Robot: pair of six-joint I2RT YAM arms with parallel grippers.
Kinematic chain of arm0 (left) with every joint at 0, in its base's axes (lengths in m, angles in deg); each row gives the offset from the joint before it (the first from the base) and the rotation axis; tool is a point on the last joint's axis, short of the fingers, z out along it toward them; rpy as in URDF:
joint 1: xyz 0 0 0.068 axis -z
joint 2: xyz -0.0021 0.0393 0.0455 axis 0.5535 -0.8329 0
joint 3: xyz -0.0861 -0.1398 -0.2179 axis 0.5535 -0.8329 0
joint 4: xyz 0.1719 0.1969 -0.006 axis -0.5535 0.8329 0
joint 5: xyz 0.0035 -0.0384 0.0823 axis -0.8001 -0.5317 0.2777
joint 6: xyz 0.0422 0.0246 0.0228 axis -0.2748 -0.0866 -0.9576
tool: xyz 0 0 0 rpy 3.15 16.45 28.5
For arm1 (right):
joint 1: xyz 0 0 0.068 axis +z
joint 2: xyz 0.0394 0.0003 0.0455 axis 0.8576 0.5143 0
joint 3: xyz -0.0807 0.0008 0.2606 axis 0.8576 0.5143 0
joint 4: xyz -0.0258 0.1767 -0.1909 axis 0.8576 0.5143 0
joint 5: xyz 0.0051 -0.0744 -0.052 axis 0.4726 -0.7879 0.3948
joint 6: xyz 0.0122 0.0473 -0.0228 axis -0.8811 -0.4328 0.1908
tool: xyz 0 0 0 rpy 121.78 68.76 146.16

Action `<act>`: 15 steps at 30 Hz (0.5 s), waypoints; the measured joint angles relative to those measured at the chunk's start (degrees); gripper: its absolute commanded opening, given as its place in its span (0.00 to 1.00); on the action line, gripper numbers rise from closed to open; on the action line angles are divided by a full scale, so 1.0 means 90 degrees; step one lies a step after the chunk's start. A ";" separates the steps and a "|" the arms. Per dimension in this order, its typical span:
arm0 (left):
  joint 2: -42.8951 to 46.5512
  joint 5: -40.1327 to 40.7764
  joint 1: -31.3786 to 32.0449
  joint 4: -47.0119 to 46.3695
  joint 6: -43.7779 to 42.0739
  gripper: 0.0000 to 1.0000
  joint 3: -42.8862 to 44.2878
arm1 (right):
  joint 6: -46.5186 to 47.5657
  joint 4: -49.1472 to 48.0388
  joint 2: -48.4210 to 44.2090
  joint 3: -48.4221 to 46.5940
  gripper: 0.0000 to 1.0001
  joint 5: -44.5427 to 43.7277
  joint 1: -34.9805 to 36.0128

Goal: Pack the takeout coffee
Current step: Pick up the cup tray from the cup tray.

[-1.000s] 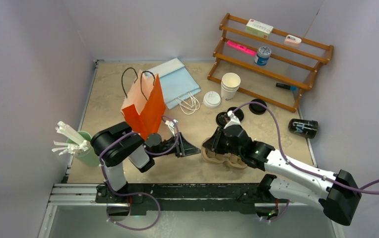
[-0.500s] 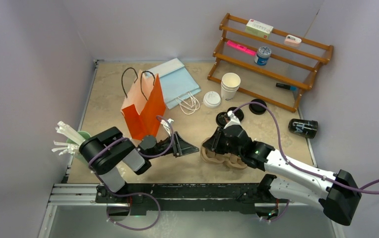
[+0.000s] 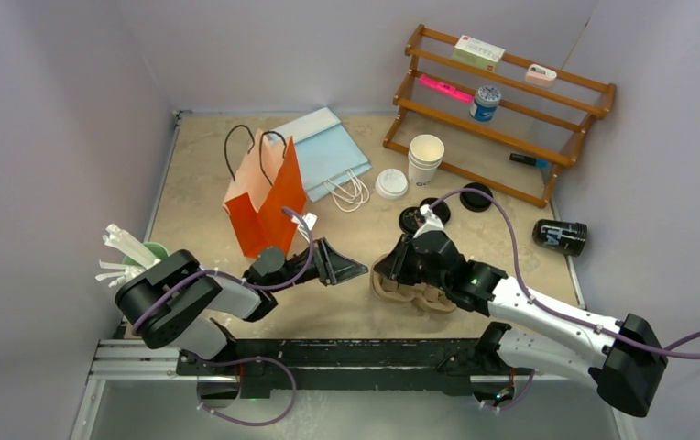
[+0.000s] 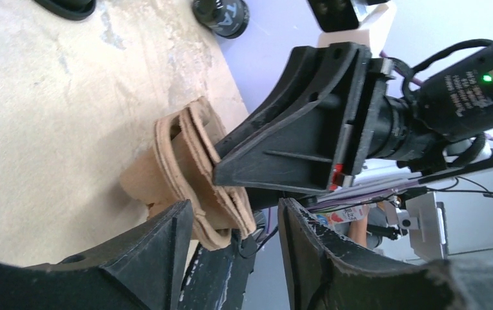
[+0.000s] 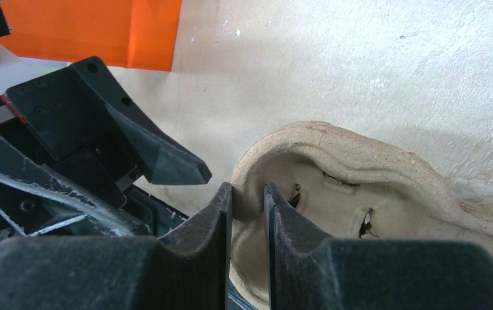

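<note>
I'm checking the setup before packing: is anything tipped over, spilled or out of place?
Yes: one black paper cup lies on its side near the table's right edge, not upright. Nothing looks spilled. The pulp carrier, pinched at its rim by the right hand, looks undamaged.

Black white-printed cup (image 3: 559,236) on its side — far right, black lids (image 3: 476,197) lying flat

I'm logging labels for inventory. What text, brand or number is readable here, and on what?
No text can be read reliably.
black cup: white print, too blurred to read.
white box on the rack: marks too small.
blue jar: label too small.
</note>
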 measured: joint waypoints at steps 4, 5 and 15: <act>0.0000 0.0053 0.0007 0.0355 -0.0039 0.55 0.0022 | 0.0000 0.0000 0.0000 0.0000 0.14 0.0010 0.0000; -0.0002 0.0053 0.0007 0.0425 -0.0046 0.55 0.0032 | -0.0002 0.0000 0.0000 0.0000 0.14 0.0010 0.0000; -0.0678 -0.0124 0.0109 0.0131 0.0029 0.47 0.0299 | -0.0027 -0.0126 0.0000 0.0000 0.14 0.0066 0.0000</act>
